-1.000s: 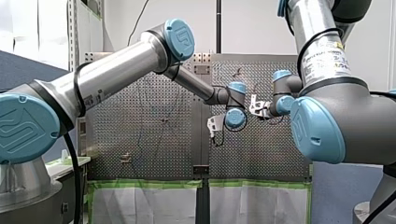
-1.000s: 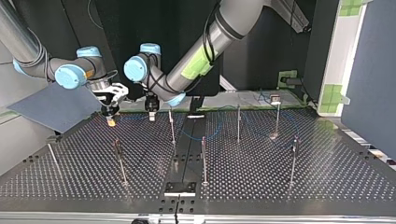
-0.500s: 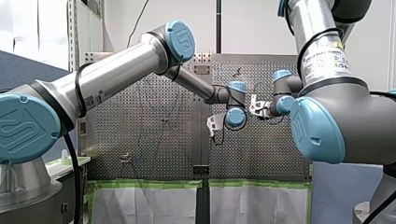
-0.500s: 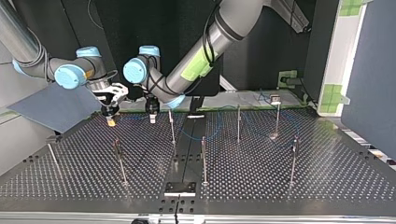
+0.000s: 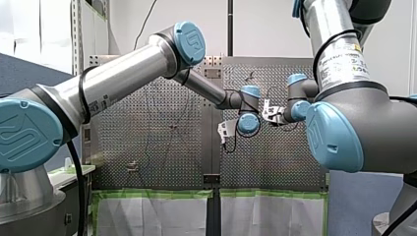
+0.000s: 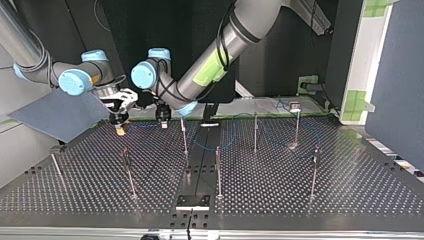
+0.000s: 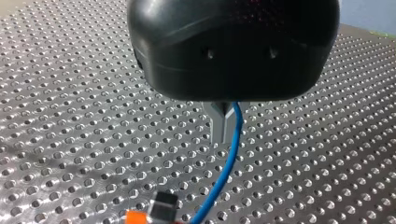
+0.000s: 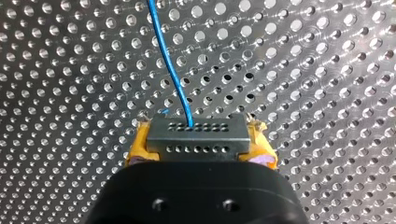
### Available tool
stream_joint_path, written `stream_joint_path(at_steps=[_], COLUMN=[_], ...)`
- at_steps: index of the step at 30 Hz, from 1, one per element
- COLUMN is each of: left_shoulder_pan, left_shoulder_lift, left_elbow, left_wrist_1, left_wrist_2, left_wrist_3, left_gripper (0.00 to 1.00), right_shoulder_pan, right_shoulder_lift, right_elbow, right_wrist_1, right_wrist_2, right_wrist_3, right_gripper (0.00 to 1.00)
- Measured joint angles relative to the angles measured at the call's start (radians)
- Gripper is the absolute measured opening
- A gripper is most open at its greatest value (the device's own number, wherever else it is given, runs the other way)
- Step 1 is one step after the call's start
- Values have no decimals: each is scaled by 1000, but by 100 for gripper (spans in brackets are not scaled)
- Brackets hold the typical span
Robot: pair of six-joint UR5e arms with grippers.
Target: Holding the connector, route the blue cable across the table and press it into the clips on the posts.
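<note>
Connector: grey, clamped between the yellow pads of my right gripper, just above the perforated table, far left in the top view.
Blue cable: leaves the connector and runs to my left gripper.
Left gripper: metal fingers closed on the blue cable, near the connector.

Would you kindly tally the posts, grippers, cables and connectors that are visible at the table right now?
7 posts
2 grippers: my left gripper, my right gripper
1 blue cable
1 connector
Total: 11
</note>
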Motion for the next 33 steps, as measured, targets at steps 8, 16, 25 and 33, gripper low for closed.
stream_joint_path(at_steps=[8, 16, 25, 33], left_shoulder_pan=[-13, -30, -60, -74], left_shoulder_lift=[23, 80, 158, 193], left_elbow=[5, 4, 3, 2], left_wrist_1=[-39, -92, -122, -140], left_wrist_2=[-54, -96, -114, -142], left_wrist_3=[-26, -34, -30, -22], left_gripper=[0, 0, 0, 0], right_shoulder_pan=[0, 8, 7, 4], right_shoulder_lift=[-7, -60, -135, -203], right_elbow=[-17, -47, -54, -65], right_wrist_1=[6, 34, 86, 125], right_wrist_2=[0, -2, -28, -54], right_wrist_3=[6, 31, 61, 63], right_gripper=[0, 0, 0, 0])
